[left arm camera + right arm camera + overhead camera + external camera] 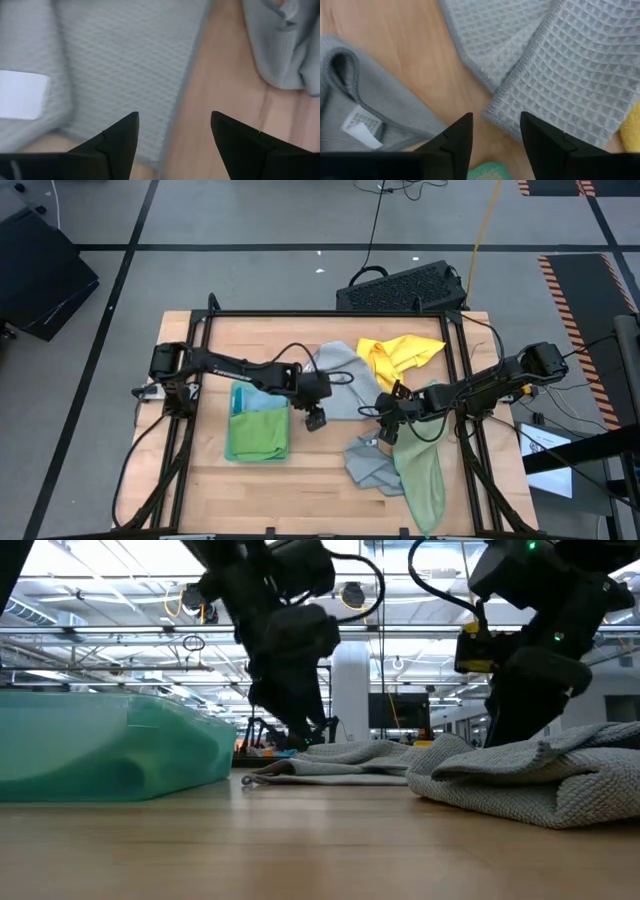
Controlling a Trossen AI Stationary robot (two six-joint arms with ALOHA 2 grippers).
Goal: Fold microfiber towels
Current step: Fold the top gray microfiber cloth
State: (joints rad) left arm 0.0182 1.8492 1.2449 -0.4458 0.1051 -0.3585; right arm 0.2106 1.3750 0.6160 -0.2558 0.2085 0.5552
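Hovering over the grey towel, right tool part-open, empty; left tool part-open, empty

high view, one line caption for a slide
Both grippers over a grey towel amid scattered microfiber towels on the table.

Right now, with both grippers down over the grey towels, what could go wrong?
1. The right gripper stands at the corner of the flat grey towel, with a second grey towel close beside it. It may catch both, or only table.
2. The left gripper, open, straddles the flat towel's edge; it may pinch only the hem and slip.
3. The sage towel overlaps the crumpled grey one, so lifting could drag it.
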